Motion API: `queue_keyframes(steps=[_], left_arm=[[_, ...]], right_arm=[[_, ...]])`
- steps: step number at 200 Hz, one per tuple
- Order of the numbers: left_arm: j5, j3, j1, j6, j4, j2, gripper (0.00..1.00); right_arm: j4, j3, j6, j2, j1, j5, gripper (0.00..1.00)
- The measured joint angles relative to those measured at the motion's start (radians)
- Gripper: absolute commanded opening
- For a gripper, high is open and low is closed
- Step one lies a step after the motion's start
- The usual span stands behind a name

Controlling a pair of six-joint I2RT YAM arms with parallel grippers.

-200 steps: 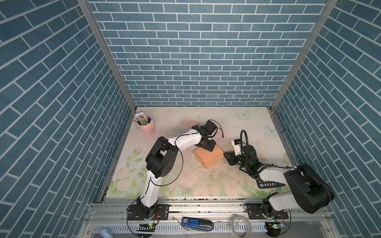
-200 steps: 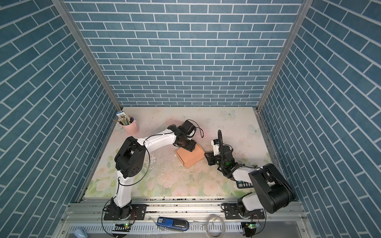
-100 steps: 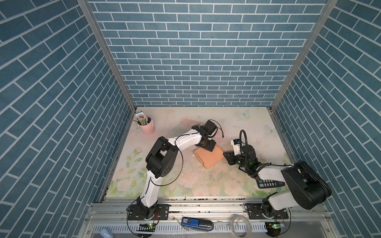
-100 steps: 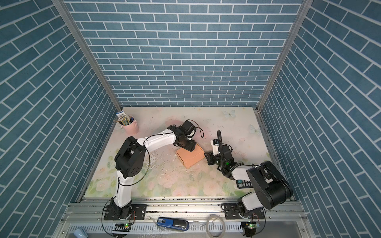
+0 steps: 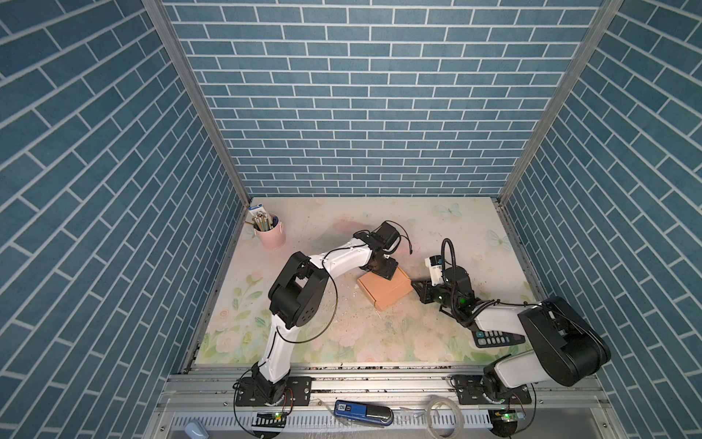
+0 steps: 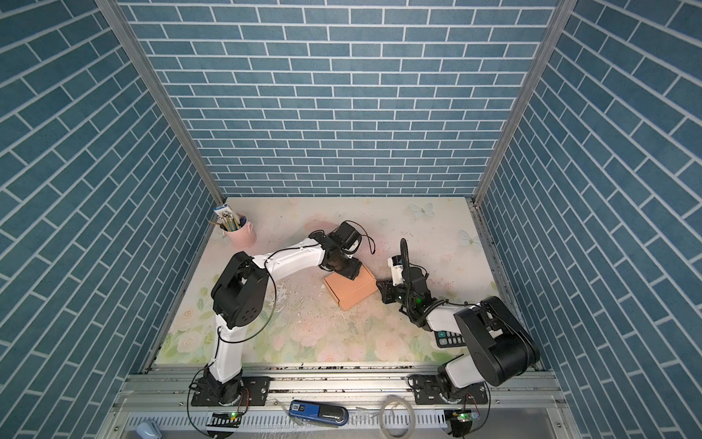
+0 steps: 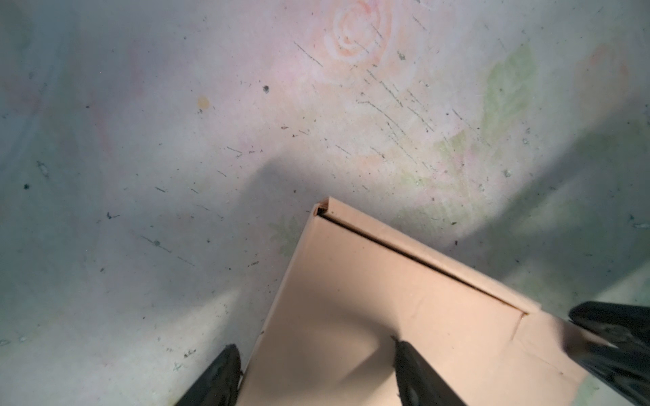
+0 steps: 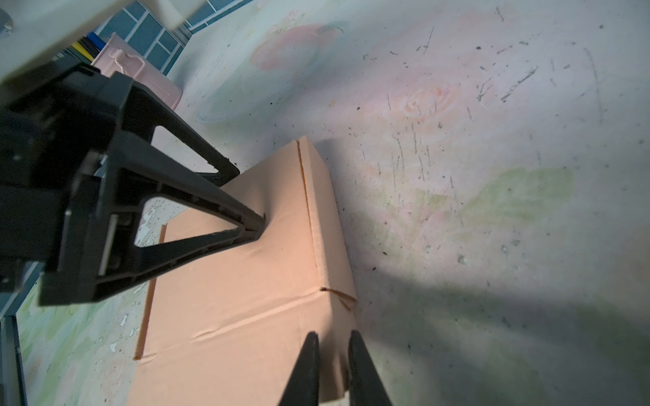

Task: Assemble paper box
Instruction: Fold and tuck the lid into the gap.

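Now, the right pincer (image 8: 332, 334) is drawn narrow and straddles a corner edge of the paper box (image 5: 384, 289), one finger over the lid and one outside the wall. Whether it truly bites, I cannot tell. The box runs lengthwise straight ahead of it, towards the left pincer (image 7: 313, 344), whose jaws are wide, with one finger pressing the lid and one off the side. The box lies mid-bench (image 5: 342, 342), lid up.

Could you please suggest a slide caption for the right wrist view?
Open left gripper rests a fingertip on the closed paper box while the right gripper straddles its edge.
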Motion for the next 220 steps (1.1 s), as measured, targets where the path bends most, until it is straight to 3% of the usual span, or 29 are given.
queue_keyframes(steps=[173, 220], left_arm=[[0.000, 0.000, -0.006, 0.000, 0.000, 0.000, 0.71], [0.000, 0.000, -0.006, 0.000, 0.000, 0.000, 0.71]], right_arm=[[0.493, -0.096, -0.002, 0.272, -0.001, -0.003, 0.15], [0.505, -0.095, -0.002, 0.281, -0.001, -0.002, 0.15]])
